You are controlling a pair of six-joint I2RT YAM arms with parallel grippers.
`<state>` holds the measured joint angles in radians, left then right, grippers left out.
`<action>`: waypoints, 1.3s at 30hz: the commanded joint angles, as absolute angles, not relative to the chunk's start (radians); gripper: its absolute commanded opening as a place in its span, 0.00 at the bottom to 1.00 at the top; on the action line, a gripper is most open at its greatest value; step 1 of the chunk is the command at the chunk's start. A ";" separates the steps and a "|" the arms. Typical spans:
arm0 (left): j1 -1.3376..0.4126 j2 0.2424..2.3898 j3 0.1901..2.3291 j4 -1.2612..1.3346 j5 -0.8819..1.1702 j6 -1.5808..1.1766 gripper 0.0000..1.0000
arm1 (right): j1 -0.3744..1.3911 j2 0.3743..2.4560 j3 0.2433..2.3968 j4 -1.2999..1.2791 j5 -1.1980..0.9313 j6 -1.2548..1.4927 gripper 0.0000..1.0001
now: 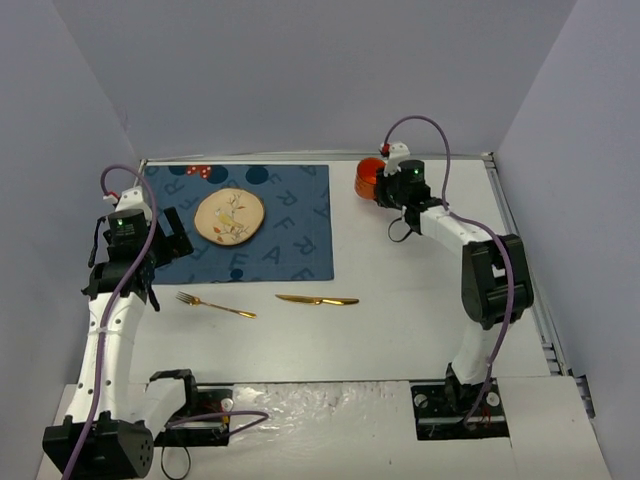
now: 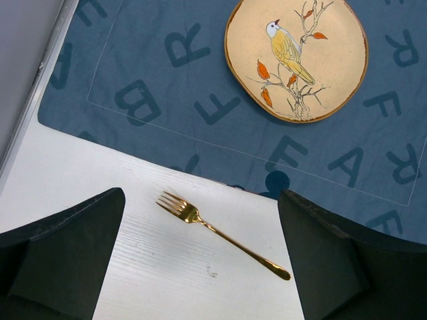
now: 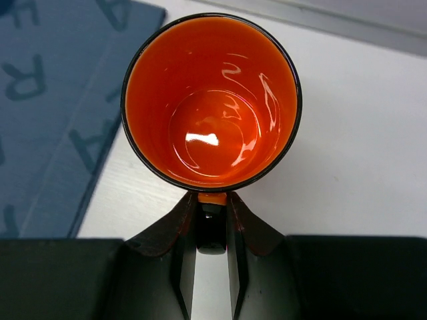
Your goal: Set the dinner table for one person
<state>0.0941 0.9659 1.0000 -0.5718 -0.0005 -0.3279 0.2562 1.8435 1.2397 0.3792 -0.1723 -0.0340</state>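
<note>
White dinner table (image 1: 400, 340) bears placemat (image 1: 300, 240) lettered R, F, A, B; left pincer (image 2: 200, 227) gapes, right pincer (image 3: 212, 207) grips orange cup (image 3: 213, 100).

blue placemat (image 1: 290, 240) under bird plate (image 1: 229, 216), gold fork (image 1: 215, 305), gold knife (image 1: 317, 299), orange cup (image 3: 211, 127)

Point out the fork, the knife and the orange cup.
fork (image 2: 227, 237): left wrist view, mid-handle.
knife (image 1: 318, 299): top external view, middle of its length.
orange cup (image 3: 212, 133): right wrist view, inner bottom.
</note>
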 commanded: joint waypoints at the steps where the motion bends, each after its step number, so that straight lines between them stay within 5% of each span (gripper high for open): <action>1: 0.106 0.977 1.011 -0.528 0.000 -0.336 0.97 | 0.315 1.915 1.466 0.518 -0.302 -0.088 0.00; 15: 0.109 0.994 1.012 -0.534 0.000 -0.336 0.97 | 0.391 2.202 1.872 0.407 -0.336 -0.167 0.00; 39: 0.109 1.000 1.014 -0.540 0.000 -0.337 0.97 | 0.422 2.401 2.105 0.370 -0.311 -0.159 0.00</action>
<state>0.1005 0.9997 1.0000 -0.5728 -0.0002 -0.3279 0.4120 2.4380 2.0143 0.2532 -0.3145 -0.1555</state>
